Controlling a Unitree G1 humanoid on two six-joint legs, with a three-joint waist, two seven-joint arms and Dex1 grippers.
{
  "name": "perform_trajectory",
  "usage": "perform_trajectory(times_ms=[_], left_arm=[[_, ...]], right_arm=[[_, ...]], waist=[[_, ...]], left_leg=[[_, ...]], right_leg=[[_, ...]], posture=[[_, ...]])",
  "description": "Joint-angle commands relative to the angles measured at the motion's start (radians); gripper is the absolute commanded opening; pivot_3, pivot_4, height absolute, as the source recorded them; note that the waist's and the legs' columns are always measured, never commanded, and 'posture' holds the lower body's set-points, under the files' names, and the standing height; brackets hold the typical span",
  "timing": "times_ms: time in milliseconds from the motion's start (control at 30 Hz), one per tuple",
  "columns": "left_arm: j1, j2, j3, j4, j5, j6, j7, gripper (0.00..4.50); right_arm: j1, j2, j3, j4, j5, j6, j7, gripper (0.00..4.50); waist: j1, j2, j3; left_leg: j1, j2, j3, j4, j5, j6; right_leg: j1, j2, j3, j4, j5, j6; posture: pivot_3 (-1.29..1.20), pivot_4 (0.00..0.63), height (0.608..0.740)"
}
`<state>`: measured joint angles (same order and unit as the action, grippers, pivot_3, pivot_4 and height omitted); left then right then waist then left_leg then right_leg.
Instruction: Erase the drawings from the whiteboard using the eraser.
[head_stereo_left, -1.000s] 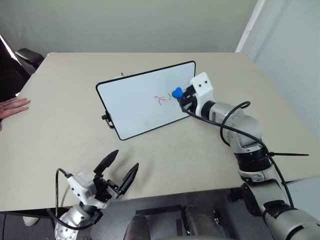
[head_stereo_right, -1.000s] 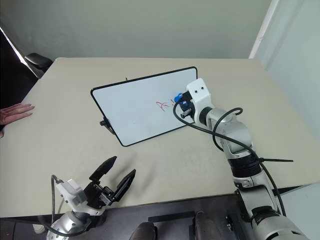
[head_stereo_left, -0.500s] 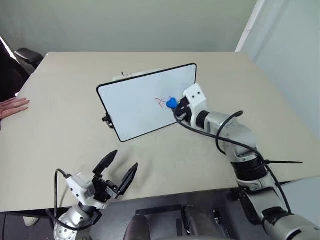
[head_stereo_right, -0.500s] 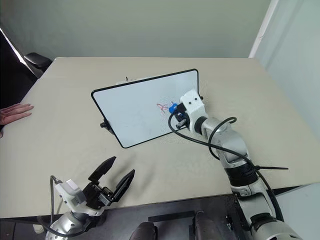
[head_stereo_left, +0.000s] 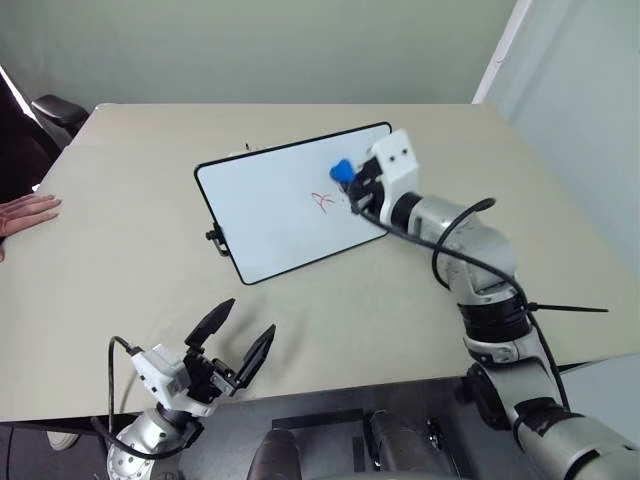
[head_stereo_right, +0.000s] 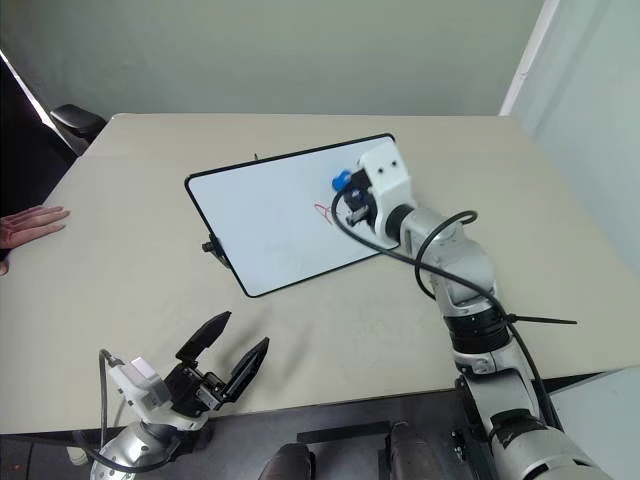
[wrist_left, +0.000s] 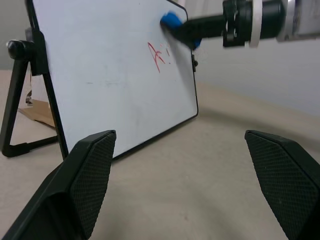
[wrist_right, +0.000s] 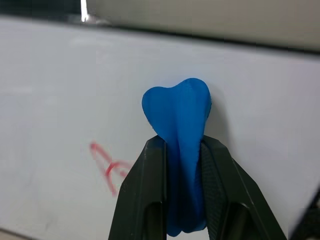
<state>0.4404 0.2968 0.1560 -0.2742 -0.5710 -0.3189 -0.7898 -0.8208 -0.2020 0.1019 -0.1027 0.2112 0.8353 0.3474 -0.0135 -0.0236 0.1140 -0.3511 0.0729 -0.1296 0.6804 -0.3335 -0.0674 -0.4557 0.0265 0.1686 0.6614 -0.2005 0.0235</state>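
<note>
Whiteboard (head_stereo_left: 280, 205) stood propped on a black stand near table (head_stereo_left: 120, 290) centre, tilted back, face toward robot. Small black clip at its 9 o'clock edge. Drawings (head_stereo_left: 322, 200), a small red scribble, sat right of board centre, toward the 3 o'clock side. Rest of the white surface looked clean.

Eraser (head_stereo_left: 341, 170), bright blue, was pinched between fingers of R gripper (head_stereo_left: 352, 180), jaws clamped tight on it, blue tip sticking out past the fingertips. Was up against board face at approx 1 o'clock from the scribble, just beside it, not on it. Actual contact w/ the surface: couldn't tell for sure. In R wrist view, blue lump (wrist_right: 179, 150) squeezed between two black fingers (wrist_right: 142, 195), red marks (wrist_right: 107, 165) at 8 o'clock from it. R arm reached in from 4 o'clock, black cable looped along it.

L gripper (head_stereo_left: 236, 345) hung low by the near table edge at approx 7 o'clock from the board, well apart from it, jaws spread wide, nothing between them. L wrist view looked across at board (wrist_left: 100, 75), w/ scribble (wrist_left: 157, 55) and eraser (wrist_left: 171, 21) above it.

Person's hand (head_stereo_left: 25, 212) lay flat on table at far 9 o'clock edge. Black chair (head_stereo_left: 55, 112) at 10 o'clock corner.
</note>
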Motion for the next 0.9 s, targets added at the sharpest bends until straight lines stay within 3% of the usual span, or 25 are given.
perform_trajectory(times_ms=[33,333,900], left_arm=[[0.004,0.0,0.01,-0.024,-0.012,-0.006,-0.011,4.5],[0.007,-0.005,0.003,-0.028,-0.008,-0.004,-0.016,4.5],[0.004,-0.008,0.002,-0.03,-0.005,-0.002,-0.011,4.5]], right_arm=[[0.045,-0.014,0.04,-0.05,-0.006,0.015,0.019,0.82],[0.142,-0.013,0.119,-0.073,-0.013,0.04,0.026,0.82],[0.055,0.012,0.139,-0.117,0.011,0.031,0.08,0.82]], waist=[[0.001,0.0,0.0],[0.001,0.0,0.0],[0.002,0.0,0.0]], left_leg=[[0.0,0.0,0.0,0.0,0.0,0.0],[0.0,0.0,0.0,0.0,0.0,0.0],[-0.001,0.0,0.0,0.0,0.0,0.0]], right_leg=[[0.0,0.0,0.0,0.0,0.0,-0.001],[0.001,0.0,0.0,0.0,-0.001,-0.001],[0.0,0.0,0.0,0.0,-0.002,-0.002]], posture=[[0.0,0.15,0.74],[0.0,0.15,0.74],[0.0,0.15,0.74]])
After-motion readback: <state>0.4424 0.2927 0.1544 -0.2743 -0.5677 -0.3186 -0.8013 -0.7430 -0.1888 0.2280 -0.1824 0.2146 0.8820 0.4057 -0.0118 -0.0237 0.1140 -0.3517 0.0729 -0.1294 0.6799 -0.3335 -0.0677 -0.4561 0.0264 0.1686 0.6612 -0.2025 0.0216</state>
